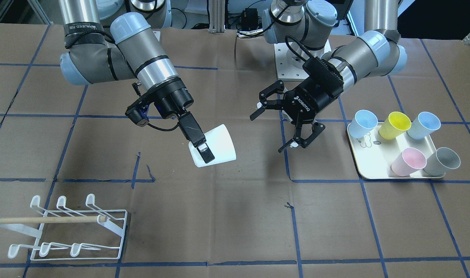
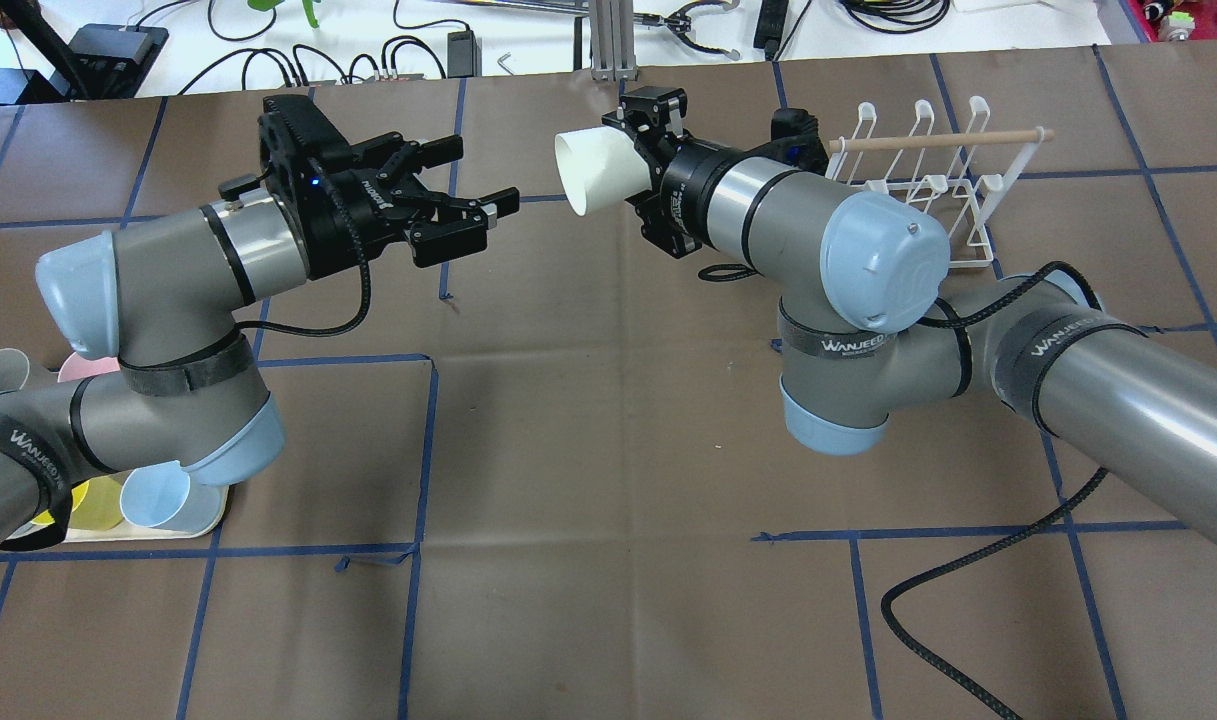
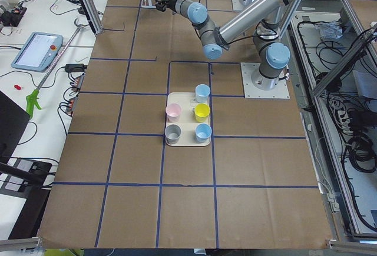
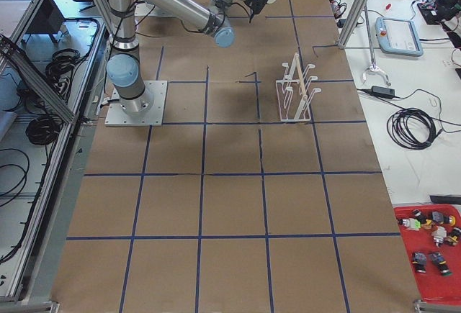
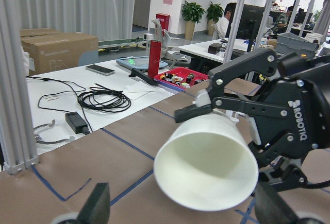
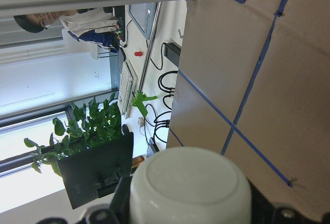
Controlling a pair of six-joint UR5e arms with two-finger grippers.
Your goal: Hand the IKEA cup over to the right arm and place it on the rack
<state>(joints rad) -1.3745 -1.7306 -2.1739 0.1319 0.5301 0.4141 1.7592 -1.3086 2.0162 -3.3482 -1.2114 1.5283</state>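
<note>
right hand [image 1: 208, 151] is pinching the white cup [image 1: 221, 141] near its base; one black finger lies along the cup wall in the front view, the other is hidden behind the cup; cup is up off the tabletop [image 1: 235, 216], tipped on its side, mouth pointing toward the left hand [image 1: 268, 133]; right wrist view shows only the cup's round base, close to the camera; left hand is spread wide and holds nothing; in the overhead view its fingertips are near the cup mouth but apart from it; left wrist view looks straight into the cup's open mouth, with the right hand's black fingers around the cup behind it; right arm [image 1: 146, 58] reaches in toward the middle of the tabletop, left arm [image 1: 366, 50] comes in from the other side, the two hands facing each other; rack [image 1: 76, 227] sits on the tabletop on the right arm's side, well apart from the cup, wooden dowel across it; tray [image 1: 374, 162] sits on the left arm's side with five coloured cups [image 1: 408, 161] standing mouth up on it: two blue, one yellow, one pink, one grey
</note>
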